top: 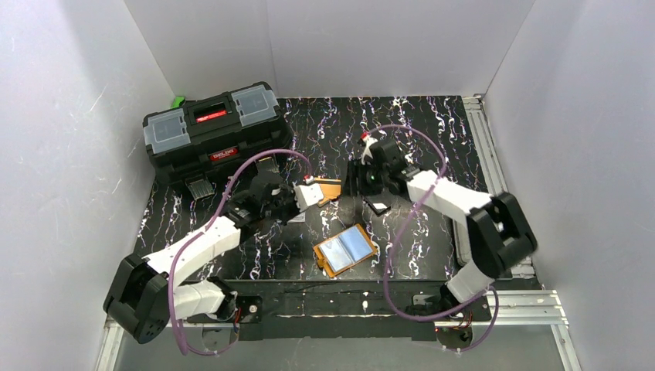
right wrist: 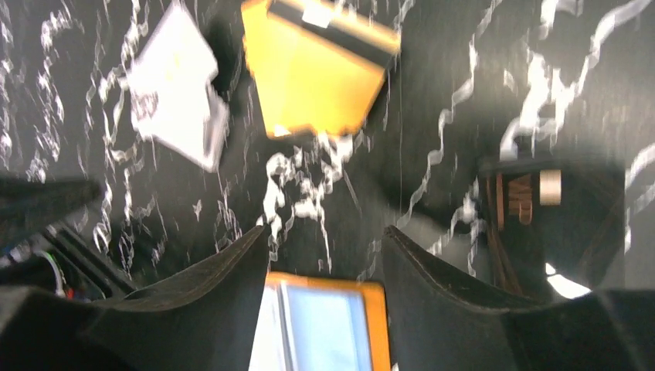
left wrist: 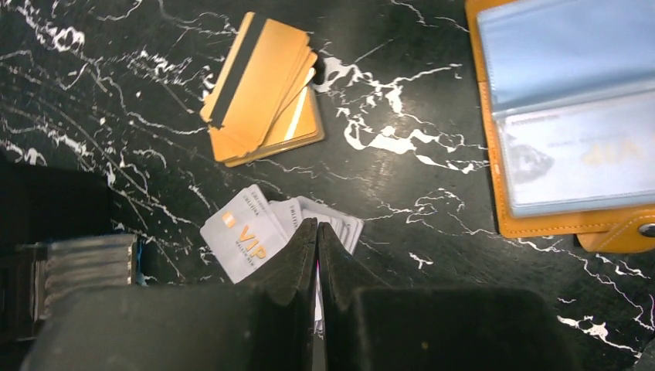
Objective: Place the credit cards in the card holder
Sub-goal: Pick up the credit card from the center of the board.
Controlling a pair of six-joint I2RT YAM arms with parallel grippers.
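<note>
The card holder [top: 345,250] lies open on the table, orange with bluish sleeves, one sleeve holding a pale card [left wrist: 575,158]. A stack of orange credit cards [top: 328,188] [left wrist: 263,93] [right wrist: 317,69] lies beyond it. Pale white cards [left wrist: 247,236] [right wrist: 174,93] are fanned out under my left gripper [left wrist: 317,224] [top: 297,207], which is shut with its tips over them; a white sliver shows in the slit. My right gripper [right wrist: 324,229] [top: 355,179] hangs open and holds nothing, above the table past the holder's edge [right wrist: 324,325]. A black card [top: 378,205] lies to its right.
A big black toolbox [top: 216,131] stands at the back left, its latch [left wrist: 77,267] close to my left gripper. White walls close in the table on three sides. A metal rail [top: 483,147] runs along the right edge.
</note>
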